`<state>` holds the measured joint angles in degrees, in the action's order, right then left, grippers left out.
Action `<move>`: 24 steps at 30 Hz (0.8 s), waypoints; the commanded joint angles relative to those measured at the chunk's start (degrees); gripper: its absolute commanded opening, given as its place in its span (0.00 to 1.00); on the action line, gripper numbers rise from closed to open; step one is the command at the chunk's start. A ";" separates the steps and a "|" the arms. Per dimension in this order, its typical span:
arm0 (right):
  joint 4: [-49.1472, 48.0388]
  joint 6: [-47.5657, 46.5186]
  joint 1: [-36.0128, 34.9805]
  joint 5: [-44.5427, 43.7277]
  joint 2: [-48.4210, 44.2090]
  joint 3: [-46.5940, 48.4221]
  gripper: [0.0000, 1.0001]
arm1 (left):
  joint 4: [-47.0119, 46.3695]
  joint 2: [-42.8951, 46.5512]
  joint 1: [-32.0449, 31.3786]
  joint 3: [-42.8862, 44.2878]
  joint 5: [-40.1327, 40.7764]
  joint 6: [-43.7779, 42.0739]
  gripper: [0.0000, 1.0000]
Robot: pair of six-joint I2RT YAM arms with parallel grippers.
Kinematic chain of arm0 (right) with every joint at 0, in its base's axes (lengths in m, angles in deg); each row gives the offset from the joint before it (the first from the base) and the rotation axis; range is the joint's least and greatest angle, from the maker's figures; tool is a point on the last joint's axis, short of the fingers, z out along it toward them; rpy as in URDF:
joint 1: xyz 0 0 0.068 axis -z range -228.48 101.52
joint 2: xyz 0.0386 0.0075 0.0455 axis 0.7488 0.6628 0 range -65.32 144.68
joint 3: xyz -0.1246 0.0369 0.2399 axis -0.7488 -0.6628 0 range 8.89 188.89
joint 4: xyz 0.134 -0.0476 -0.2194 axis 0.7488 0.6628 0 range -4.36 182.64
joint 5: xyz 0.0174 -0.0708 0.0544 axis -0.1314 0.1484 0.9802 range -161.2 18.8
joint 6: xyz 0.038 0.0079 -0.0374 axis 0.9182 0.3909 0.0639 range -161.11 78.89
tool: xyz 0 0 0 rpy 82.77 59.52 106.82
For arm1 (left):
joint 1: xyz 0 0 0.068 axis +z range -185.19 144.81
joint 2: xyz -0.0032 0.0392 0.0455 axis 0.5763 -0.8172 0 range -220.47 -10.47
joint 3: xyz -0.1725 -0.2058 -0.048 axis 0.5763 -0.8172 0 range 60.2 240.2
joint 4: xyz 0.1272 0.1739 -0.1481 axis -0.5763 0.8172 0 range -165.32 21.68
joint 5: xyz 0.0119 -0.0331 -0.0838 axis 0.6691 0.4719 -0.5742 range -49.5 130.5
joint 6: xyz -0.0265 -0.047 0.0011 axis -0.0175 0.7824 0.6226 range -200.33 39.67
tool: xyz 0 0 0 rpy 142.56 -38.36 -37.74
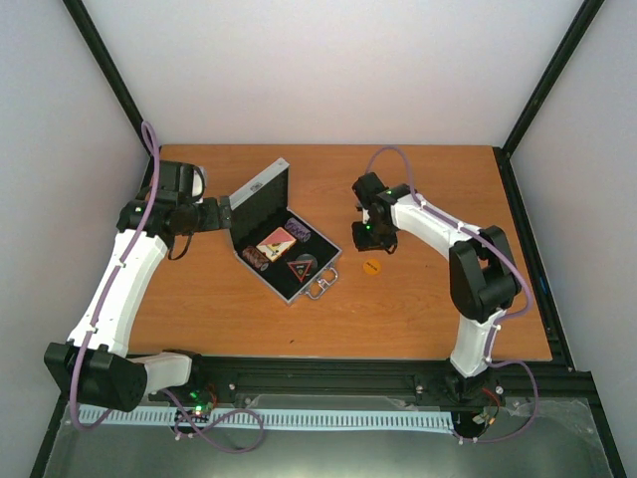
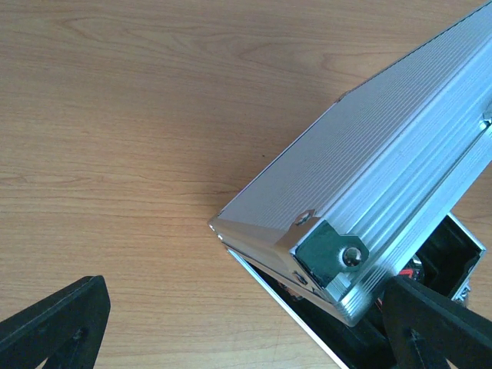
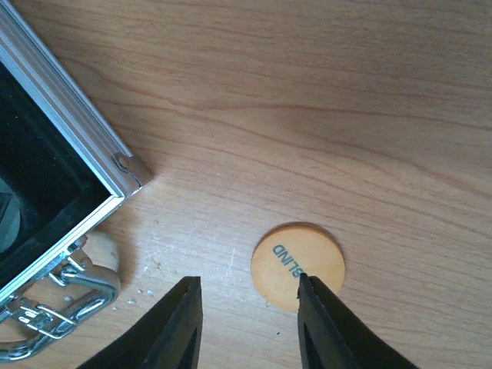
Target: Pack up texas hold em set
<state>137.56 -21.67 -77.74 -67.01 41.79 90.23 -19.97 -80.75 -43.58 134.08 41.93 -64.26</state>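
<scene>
case: the silver case (image 1: 284,244) is lying open on the table (image 1: 428,199), its lid (image 1: 261,194) standing up on the far-left side and its metal handle (image 3: 54,307) hanging off the near edge.
inside the case: a red card deck (image 1: 276,242) is sitting in the middle of the black lining, chip stacks (image 1: 297,230) are flanking it, and a dark triangular button (image 1: 302,265) is lying nearer the handle.
orange disc: the orange disc (image 3: 297,265) is lying flat on the table outside the case, just beside the handle corner.
left gripper: the left gripper (image 1: 221,213) is hovering behind the lid's outer face, fingers spread wide to either side of a lid corner and gripping nothing.
right gripper: the right gripper (image 3: 247,280) is hanging beside the case over the disc, fingers spread and empty; one fingertip (image 3: 306,283) is overlapping the disc's edge, and i cannot tell whether it is touching.
how the disc is likely handling: it is looking thin, stiff, light and smooth, so lying flat it is offering little to pinch.
where to hold: opposite rim edges, with the fingertips pressing down to the wood and centred over the disc first.
risk: a lopsided squeeze is likely flicking it away.
the lid: it is looking rigid and hinged, so pushing on its ribbed outer face is probably swinging it shut once the disc is inside.
</scene>
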 commanded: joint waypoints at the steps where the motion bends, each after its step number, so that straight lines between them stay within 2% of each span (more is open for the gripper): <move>1: 2.10 0.67 -0.53 -0.14 -1.54 0.70 0.41 | 0.98 0.01 -0.19 1.96 0.15 -0.96 1.00; 2: 2.08 0.77 -0.48 -0.67 -1.74 0.58 0.47 | 1.13 0.33 -0.15 2.30 0.32 -0.88 1.00; 3: 1.94 0.99 -0.46 -1.27 -1.99 0.38 0.58 | 1.09 0.69 -0.14 2.64 0.45 -0.72 1.00; 4: 1.89 1.19 -0.45 -1.76 -2.33 0.25 0.71 | 0.88 1.28 -0.15 2.93 0.66 -0.63 1.00; 5: 1.75 1.24 -0.45 -2.07 -2.67 0.27 0.89 | 0.62 1.92 -0.14 3.23 1.13 -0.56 1.00; 6: 1.63 1.29 -0.45 -2.22 -2.93 0.41 0.99 | 0.54 2.44 -0.14 3.77 1.73 -0.37 1.00; 14: 1.34 0.89 -0.19 -0.32 -1.86 1.30 1.00 | 3.31 0.72 -0.14 12.42 4.55 0.37 1.00; 24: 0.90 0.18 1.67 -2.78 -2.51 1.02 1.00 | 1.90 0.28 -0.21 17.94 -5.86 3.81 1.00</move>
<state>138.72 -20.93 -77.57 -67.82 40.83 90.54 -18.00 -80.69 -43.58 147.68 41.84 -62.25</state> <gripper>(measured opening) 0.999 0.998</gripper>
